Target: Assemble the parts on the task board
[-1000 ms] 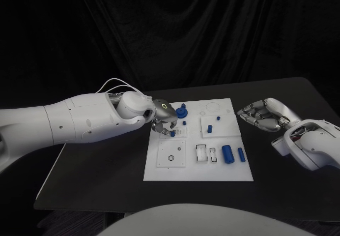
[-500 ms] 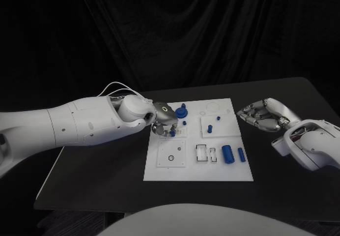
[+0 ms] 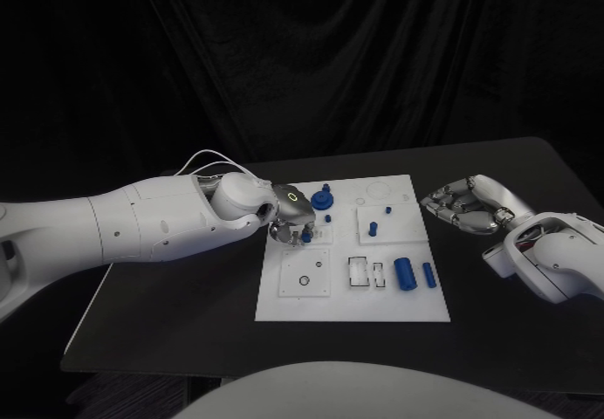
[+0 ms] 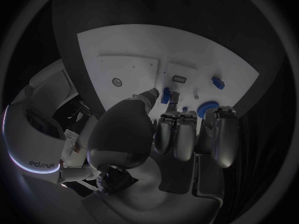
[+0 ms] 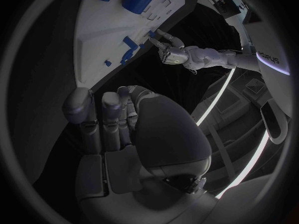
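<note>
Now, at the bench: 2 white arms reach over a black bench (image 3: 188,323) carrying the white task board (image 3: 353,301).
Left arm: it comes in low from the side, its smooth rounded shell angled across the bench toward the board's upper-left part.
Left robot hand (image 3: 292,220): silver and glossy, poised over the board's upper-left part, fingers pointing down; thumb and a finger pinch a small blue peg (image 3: 306,236) just above the board. The left wrist view shows the same peg (image 4: 166,95) between the fingertips (image 4: 151,93).
Right arm: white, bent at the board's right side, above the bench and apart from the plate.
Right robot hand (image 3: 466,204): metallic, fingers curled inward on nothing, hanging beside the board's right edge, not touching it.
Task board: flat, matte white rectangle with raised square panels and shallow cut-outs.
Parts on the board: a blue knobbed piece (image 3: 324,198) standing near the left robot hand; a short blue pin (image 3: 373,230) upright in a square panel; a thick blue cylinder (image 3: 404,272) and a thinner blue rod (image 3: 429,275) lying side by side toward the right edge.
Other features: a small dark ring (image 3: 305,280) sits on the lower-left panel.
</note>
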Motion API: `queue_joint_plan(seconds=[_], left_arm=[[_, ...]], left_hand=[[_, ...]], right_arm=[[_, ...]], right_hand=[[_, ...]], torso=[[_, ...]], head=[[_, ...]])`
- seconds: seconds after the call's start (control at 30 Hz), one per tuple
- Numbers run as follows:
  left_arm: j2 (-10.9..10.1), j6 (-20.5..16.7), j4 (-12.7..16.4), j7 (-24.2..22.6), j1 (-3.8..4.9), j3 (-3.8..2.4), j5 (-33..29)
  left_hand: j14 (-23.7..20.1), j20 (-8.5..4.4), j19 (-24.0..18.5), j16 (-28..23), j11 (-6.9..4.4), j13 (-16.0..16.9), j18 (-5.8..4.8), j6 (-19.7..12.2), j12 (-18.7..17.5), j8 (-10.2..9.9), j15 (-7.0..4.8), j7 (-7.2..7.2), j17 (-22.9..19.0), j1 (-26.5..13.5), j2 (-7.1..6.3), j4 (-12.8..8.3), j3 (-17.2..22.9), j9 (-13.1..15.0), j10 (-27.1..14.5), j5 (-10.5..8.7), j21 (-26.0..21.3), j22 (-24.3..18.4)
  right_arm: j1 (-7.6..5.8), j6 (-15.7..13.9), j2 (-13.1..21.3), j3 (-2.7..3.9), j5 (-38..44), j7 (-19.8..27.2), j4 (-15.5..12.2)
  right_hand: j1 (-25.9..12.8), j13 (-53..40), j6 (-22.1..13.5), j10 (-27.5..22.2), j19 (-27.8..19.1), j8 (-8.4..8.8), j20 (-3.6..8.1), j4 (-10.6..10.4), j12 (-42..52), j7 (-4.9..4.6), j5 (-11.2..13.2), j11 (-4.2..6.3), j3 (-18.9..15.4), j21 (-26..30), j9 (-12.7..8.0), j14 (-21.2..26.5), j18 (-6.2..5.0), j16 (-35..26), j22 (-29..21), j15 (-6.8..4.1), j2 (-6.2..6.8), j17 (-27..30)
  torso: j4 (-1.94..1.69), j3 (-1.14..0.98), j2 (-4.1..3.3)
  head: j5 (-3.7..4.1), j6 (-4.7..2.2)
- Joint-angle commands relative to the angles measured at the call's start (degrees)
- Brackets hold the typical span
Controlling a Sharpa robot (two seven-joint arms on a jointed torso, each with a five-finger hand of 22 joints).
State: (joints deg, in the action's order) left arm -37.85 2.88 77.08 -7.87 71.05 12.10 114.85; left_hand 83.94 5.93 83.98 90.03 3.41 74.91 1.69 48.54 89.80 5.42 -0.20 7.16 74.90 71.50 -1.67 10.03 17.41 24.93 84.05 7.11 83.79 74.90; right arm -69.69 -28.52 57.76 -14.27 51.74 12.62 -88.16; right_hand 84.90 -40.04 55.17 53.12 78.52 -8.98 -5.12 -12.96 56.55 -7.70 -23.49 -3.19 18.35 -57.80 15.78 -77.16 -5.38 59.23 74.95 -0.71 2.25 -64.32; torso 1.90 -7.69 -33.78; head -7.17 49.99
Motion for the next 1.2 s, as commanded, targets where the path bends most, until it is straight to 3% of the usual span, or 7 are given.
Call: queue_joint_plan(seconds=[0.03, 1.2], left_arm=[[0.22, -0.79, -0.19, 0.20, -0.25, -0.04, 0.16], [0.51, -3.26, -0.41, 1.43, -0.91, -0.05, 0.16]], left_hand=[[6.06, 0.29, 0.46, -0.03, 0.03, 15.09, 0.13, 0.63, 0.20, 0.24, -0.05, 0.01, 15.10, -0.21, 0.31, -0.16, -0.09, 0.12, 5.95, 0.14, -0.33, 12.70], [6.06, 0.26, 0.15, -0.03, 0.02, 15.09, 0.23, 1.44, 0.20, 0.36, -0.06, 0.02, 15.10, -1.07, 0.92, 0.07, -0.03, 0.57, 5.95, 0.95, -0.77, 12.55]], right_arm=[[0.10, 0.69, -0.01, 0.04, 0.03, -1.00, -0.03], [0.10, 1.80, -0.06, 0.04, 0.03, -2.01, 0.06]], right_hand=[[0.06, 0.05, -0.31, -0.29, -0.37, -0.14, -0.20, 0.02, -0.35, 0.18, -0.18, 0.17, 0.23, 0.21, 0.05, 0.32, -0.66, -0.20, 7.08, -0.05, 0.07, 0.03], [0.18, 0.17, -0.30, -0.38, -0.47, -0.17, -0.19, 0.17, -0.44, 0.18, -0.41, 0.17, 0.33, 0.47, 0.09, 0.40, -0.70, -0.38, 7.02, -0.07, 0.09, 0.17]], torso=[[-0.01, 0.00, 0.02], [-0.03, 0.00, -0.04]], head=[[0.01, 0.01], [-0.01, 0.01]])
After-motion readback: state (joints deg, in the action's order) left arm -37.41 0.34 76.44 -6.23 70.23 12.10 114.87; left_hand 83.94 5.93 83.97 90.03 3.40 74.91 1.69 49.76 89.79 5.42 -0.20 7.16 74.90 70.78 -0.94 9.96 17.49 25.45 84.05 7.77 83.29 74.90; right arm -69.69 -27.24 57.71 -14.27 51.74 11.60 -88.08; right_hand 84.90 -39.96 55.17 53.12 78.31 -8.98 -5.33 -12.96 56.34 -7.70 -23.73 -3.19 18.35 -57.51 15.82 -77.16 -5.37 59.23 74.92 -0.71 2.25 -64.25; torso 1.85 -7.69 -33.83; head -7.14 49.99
